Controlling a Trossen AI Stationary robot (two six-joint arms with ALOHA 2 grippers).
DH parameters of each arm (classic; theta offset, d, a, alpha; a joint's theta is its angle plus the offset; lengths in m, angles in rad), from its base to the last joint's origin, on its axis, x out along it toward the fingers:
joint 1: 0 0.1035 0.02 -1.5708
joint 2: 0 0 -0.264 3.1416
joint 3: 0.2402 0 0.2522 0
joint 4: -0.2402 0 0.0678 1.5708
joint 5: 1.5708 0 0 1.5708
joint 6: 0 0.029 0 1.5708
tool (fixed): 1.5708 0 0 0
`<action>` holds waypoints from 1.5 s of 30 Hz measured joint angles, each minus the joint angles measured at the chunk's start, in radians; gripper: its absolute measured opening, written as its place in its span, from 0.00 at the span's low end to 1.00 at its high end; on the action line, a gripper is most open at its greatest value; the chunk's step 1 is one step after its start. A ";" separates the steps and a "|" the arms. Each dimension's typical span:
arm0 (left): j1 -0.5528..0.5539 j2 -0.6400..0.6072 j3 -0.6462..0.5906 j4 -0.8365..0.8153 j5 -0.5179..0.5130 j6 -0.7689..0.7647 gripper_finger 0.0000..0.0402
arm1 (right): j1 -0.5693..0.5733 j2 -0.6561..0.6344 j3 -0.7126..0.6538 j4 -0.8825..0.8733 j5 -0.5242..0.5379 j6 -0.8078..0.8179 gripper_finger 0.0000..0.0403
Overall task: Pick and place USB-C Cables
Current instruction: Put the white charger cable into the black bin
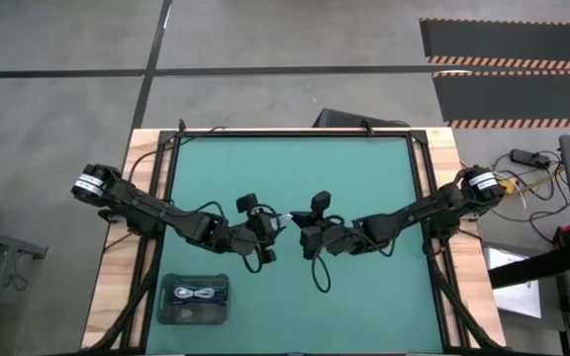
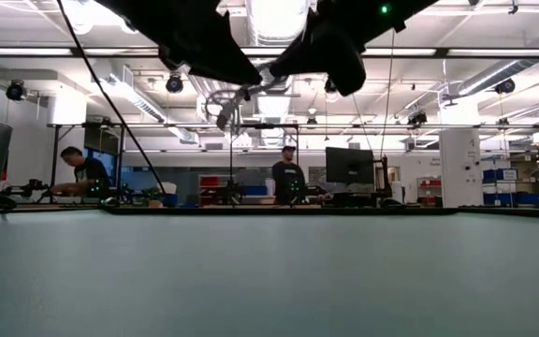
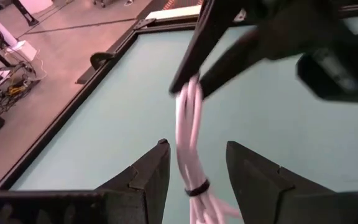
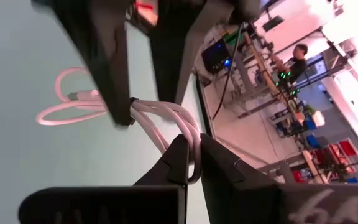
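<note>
A handover is under way above the middle of the desk (image 1: 364, 297). The right pincer (image 4: 191, 152) is clamped on a white USB-C cable (image 4: 166, 118), while the left pincer (image 3: 194, 165) stands open around the bundle. Next, the left likely needs to close before the right lets go. The bin (image 1: 194, 301) sits near the front-left edge, with free room between.
</note>
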 joint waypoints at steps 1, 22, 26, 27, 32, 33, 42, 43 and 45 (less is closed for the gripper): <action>0.001 0.000 -0.012 0.018 0.000 0.000 0.35 | 0.001 0.000 0.000 0.017 0.000 -0.012 0.03; 0.003 0.000 -0.033 0.036 0.000 0.000 0.06 | 0.010 -0.002 0.000 0.063 0.008 -0.063 0.03; 0.003 0.000 -0.034 0.036 0.000 0.001 0.05 | 0.010 -0.002 0.000 0.061 0.007 -0.063 0.03; 0.003 0.000 -0.034 0.036 0.000 0.001 0.05 | 0.010 -0.002 0.000 0.061 0.005 -0.063 0.04; 0.003 0.000 -0.034 0.036 0.002 0.002 0.06 | 0.009 -0.002 0.000 0.063 -0.012 -0.063 0.13; 0.003 0.000 -0.035 0.036 0.002 0.002 0.06 | 0.009 -0.002 0.000 0.063 -0.012 -0.062 0.15; 0.003 0.000 -0.043 0.036 0.003 0.002 0.06 | 0.009 -0.002 0.000 0.064 -0.012 -0.012 0.33; 0.003 0.000 -0.043 0.036 0.003 0.003 0.06 | 0.009 -0.002 0.000 0.064 -0.011 -0.003 0.35; 0.003 0.000 -0.042 0.036 0.003 0.007 0.06 | 0.010 -0.002 0.000 0.064 -0.011 0.009 0.37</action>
